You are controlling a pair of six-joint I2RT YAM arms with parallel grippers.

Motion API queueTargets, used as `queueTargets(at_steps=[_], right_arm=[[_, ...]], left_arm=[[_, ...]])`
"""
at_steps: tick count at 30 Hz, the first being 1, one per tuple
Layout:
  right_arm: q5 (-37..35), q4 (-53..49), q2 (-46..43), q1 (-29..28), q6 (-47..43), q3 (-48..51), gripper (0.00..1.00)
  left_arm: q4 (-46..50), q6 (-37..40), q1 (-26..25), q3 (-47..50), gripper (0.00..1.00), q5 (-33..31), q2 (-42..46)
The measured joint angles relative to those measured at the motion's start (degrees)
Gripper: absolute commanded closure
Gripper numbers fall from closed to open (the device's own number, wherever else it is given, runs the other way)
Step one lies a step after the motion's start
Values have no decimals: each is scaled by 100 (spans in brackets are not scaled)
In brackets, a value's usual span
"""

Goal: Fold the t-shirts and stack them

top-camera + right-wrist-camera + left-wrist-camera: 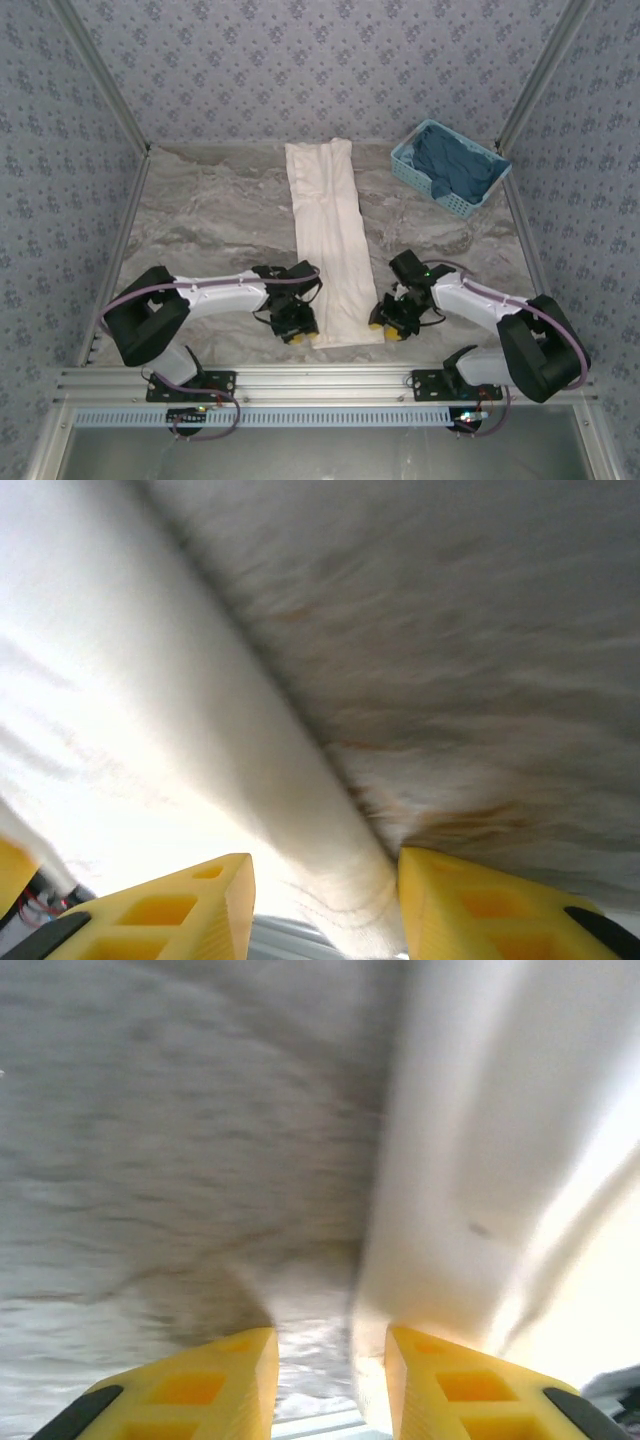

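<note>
Marbled grey table [200, 215], wallpapered walls [300, 60] on 3 sides, w/ bare top left & right of the cloth. T-shirt [330, 240] lay mid-table, folded to a narrow strip. Its long axis ran near-to-far, far end by the back wall, near end close to the front rail [320, 380]. Left gripper [303, 333] sat at the near-left corner, fingers apart, nothing clamped. Right gripper [385, 330] sat at the near-right corner, fingers parted, cloth edge in the gap, not closed on it. Basket [410, 165] w/ blue cloth [460, 170] stood far right, well apart.
</note>
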State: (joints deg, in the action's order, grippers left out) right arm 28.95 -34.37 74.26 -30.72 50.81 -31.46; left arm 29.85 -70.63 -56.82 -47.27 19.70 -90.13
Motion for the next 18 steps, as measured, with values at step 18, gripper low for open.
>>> queueTargets(at_steps=[18], right_arm=[[-87,-258,354,-170,61,-160,78]], left_arm=[[138,160,-175,-400,56,144,-341]])
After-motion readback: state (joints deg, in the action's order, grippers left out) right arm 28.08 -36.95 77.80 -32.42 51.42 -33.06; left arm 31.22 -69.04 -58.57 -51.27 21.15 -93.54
